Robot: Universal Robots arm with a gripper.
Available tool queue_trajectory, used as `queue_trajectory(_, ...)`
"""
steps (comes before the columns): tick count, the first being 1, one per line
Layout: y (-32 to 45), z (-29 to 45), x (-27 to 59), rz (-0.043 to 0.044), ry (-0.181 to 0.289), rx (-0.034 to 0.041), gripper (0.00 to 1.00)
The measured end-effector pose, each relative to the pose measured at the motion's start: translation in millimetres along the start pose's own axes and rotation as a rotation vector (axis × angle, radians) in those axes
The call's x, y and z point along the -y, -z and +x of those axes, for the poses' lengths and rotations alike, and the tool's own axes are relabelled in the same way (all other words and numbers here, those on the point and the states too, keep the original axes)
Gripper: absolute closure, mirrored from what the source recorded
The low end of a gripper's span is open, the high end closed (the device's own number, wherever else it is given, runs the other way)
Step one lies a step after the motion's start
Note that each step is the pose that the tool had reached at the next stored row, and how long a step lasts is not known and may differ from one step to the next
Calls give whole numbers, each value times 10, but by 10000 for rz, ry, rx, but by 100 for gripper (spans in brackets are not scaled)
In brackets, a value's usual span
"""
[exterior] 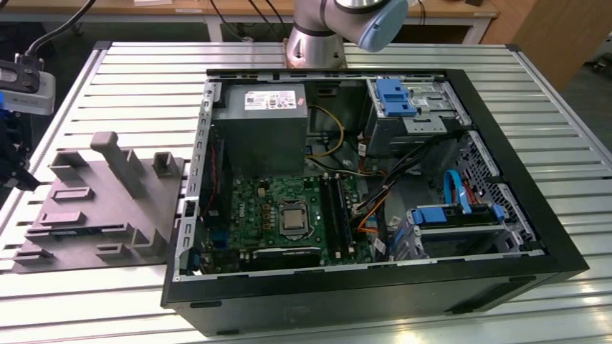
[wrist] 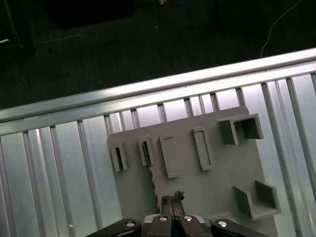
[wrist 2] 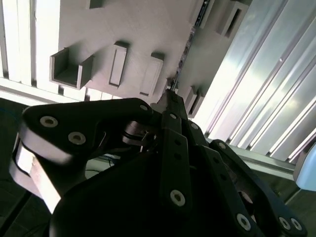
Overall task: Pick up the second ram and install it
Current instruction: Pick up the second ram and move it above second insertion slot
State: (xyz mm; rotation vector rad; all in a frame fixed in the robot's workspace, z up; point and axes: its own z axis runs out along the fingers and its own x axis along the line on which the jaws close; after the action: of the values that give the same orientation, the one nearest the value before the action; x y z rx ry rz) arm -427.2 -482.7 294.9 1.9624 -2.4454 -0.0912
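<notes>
The second ram (wrist: 153, 180) is a thin dark strip seen edge-on, standing in a groove of the grey fixture plate (wrist: 217, 168). In the second wrist view the ram (wrist 2: 186, 47) runs along the plate (wrist 2: 123, 24) to just past my fingertips. My gripper (wrist: 173, 199) hangs above the plate, close beside the near end of the strip. Its fingers (wrist 2: 170, 106) are shut, with nothing visible between them. The open computer case (exterior: 373, 193) lies on the table, and the black memory slots (exterior: 331, 208) sit on its motherboard beside the processor socket.
The fixture plate (exterior: 96, 208) lies at the exterior view's left of the case on the slatted metal table (exterior: 125, 93) and has raised blocks and pockets. Inside the case are a grey power supply (exterior: 260, 122), drive cages and loose cables. The arm's base (exterior: 316, 36) stands behind the case.
</notes>
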Motion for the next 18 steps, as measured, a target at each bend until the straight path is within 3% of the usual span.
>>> queue_trajectory(1,-2,-1,1,-102,-6,-21,90)
queue_trajectory(2,-2,0,1,-114,-7,-24,90)
queue_trajectory(9,-13,0,2,-141,245,-42,90)
queue_trajectory(13,-49,3,4,-153,622,-64,90)
queue_trajectory(18,-99,22,19,-154,665,-66,90)
